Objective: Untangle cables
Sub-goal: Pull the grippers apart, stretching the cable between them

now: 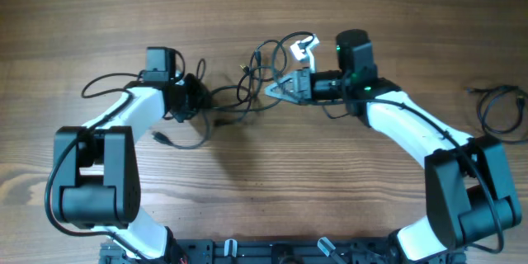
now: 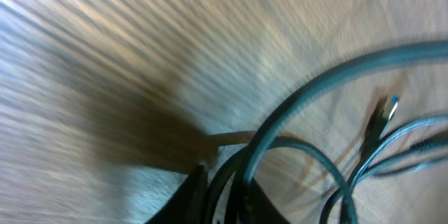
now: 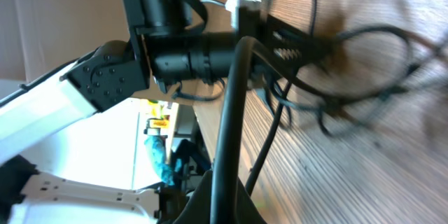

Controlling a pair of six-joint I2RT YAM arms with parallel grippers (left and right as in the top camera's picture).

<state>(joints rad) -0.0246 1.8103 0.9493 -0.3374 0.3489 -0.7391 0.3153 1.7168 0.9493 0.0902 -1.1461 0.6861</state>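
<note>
Thin black cables (image 1: 247,82) lie knotted in loops between my two grippers at the table's middle. My left gripper (image 1: 200,99) sits at the tangle's left side; in the left wrist view its dark fingers (image 2: 196,199) are slightly open around a cable strand (image 2: 294,105) that arcs up and to the right. A small plug (image 2: 381,112) lies beyond it. My right gripper (image 1: 271,91) is at the tangle's right side, and in the right wrist view it (image 3: 225,199) is shut on a black cable (image 3: 231,112) rising straight from its jaws. A whitish bracket (image 1: 305,47) sticks up behind it.
A separate black cable (image 1: 499,107) is coiled at the far right edge. A loose cable loop (image 1: 107,87) and a plug end (image 1: 161,139) trail to the left beside the left arm. The left arm (image 3: 105,77) fills the background of the right wrist view.
</note>
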